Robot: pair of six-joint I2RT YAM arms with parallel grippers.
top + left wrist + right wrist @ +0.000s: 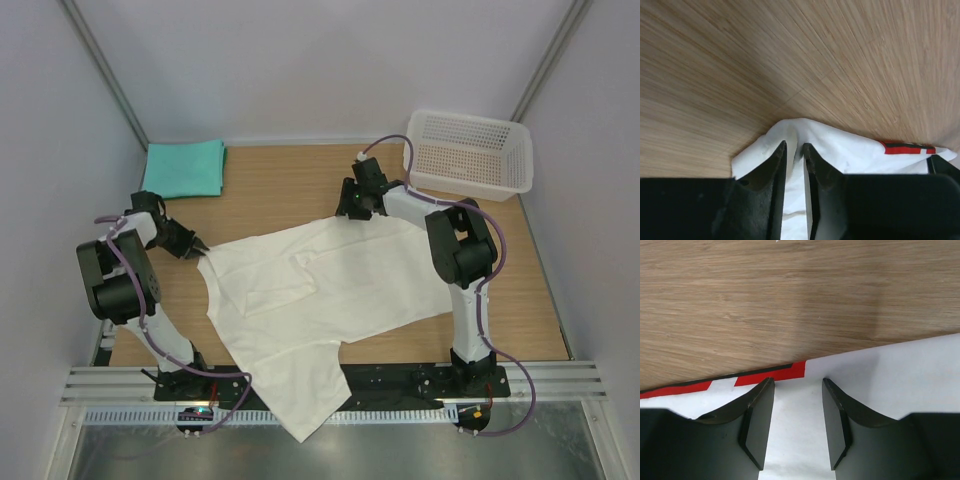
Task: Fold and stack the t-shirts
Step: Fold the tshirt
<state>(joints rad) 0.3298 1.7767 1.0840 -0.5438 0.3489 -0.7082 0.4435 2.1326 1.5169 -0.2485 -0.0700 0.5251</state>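
Observation:
The white t-shirt (320,290) lies spread across the table, with its near corner hanging over the front edge. My left gripper (195,248) is at the shirt's left corner. In the left wrist view the left gripper (794,145) is shut on a raised fold of the white shirt (840,150). My right gripper (352,213) is at the shirt's far edge. In the right wrist view the right gripper (797,380) is open, its jaws standing over the shirt (900,370) beside a strip of red print (770,375). The teal-green t-shirt (183,167) lies folded at the back left.
A white mesh basket (470,180) stands at the back right corner. Bare wooden table (290,185) shows between the teal shirt and the basket. Grey walls close in the sides and back. A metal rail runs along the front.

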